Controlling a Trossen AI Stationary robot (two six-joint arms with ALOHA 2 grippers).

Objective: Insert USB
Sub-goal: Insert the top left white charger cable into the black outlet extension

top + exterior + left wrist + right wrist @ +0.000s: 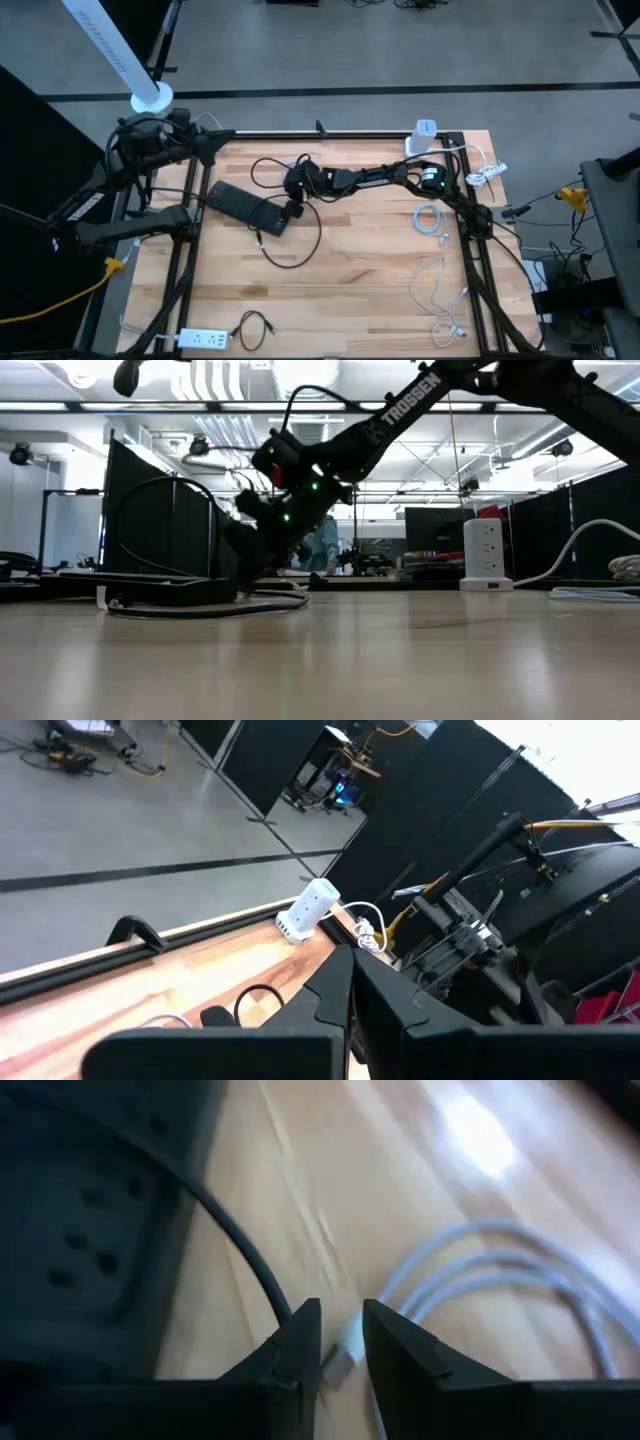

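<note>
A white USB plug [347, 1352] lies on the wooden table with its white cable [500, 1270] looping away from it. My right gripper [342, 1345] reaches in from the table's right, slanting down, and is closing on the plug. It is just beside the black power strip [245, 207] near mid-table, in the high view [292, 186]. A black cord [240, 1250] runs along the strip past one finger. My left gripper [352, 982] is shut on nothing, raised at the far left corner. My right gripper is closing on the white USB plug's end [350, 1348] with its two fingertips. The fingers slant down from the table's right side. The plug sits low at the tabletop, its cable trailing slack on the wood.
A white tower socket [425, 133] stands at the far right corner. White cables [432, 220] lie coiled along the right side. A black cable [290, 235] loops around mid-table, and a white strip [205, 339] with another black cable lies at the near edge.
</note>
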